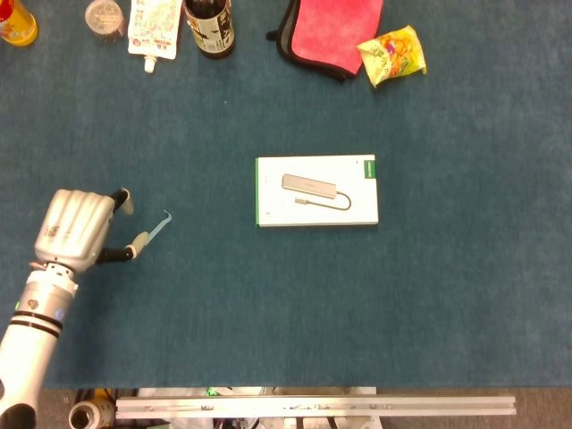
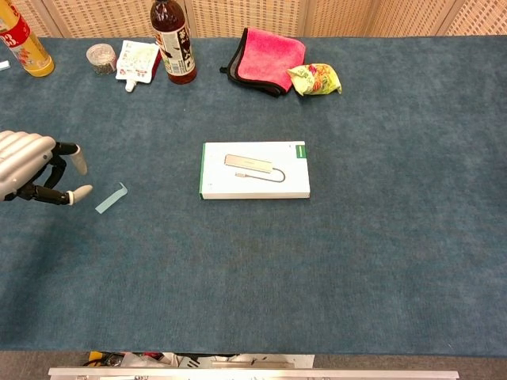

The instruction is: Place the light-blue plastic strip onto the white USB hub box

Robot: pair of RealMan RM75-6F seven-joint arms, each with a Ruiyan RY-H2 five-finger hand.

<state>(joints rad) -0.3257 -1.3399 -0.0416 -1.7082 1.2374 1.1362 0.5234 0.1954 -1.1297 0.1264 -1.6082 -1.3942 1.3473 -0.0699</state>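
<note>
The light-blue plastic strip [image 1: 157, 227] [image 2: 112, 198] lies flat on the blue tablecloth, left of centre. The white USB hub box [image 1: 316, 190] [image 2: 254, 170] sits at the middle of the table, a hub pictured on its lid. My left hand [image 1: 79, 230] [image 2: 32, 168] hovers just left of the strip with fingers spread and nothing in it; one fingertip [image 1: 139, 244] reaches the strip's near end in the head view. Neither view shows my right hand.
Along the far edge stand a yellow bottle [image 2: 24, 43], a small jar [image 2: 101, 57], a white pouch [image 2: 135, 62], a dark bottle [image 2: 173, 41], a pink cloth [image 2: 264, 57] and a yellow snack bag [image 2: 314, 79]. A metal rail [image 1: 313, 407] runs along the near edge.
</note>
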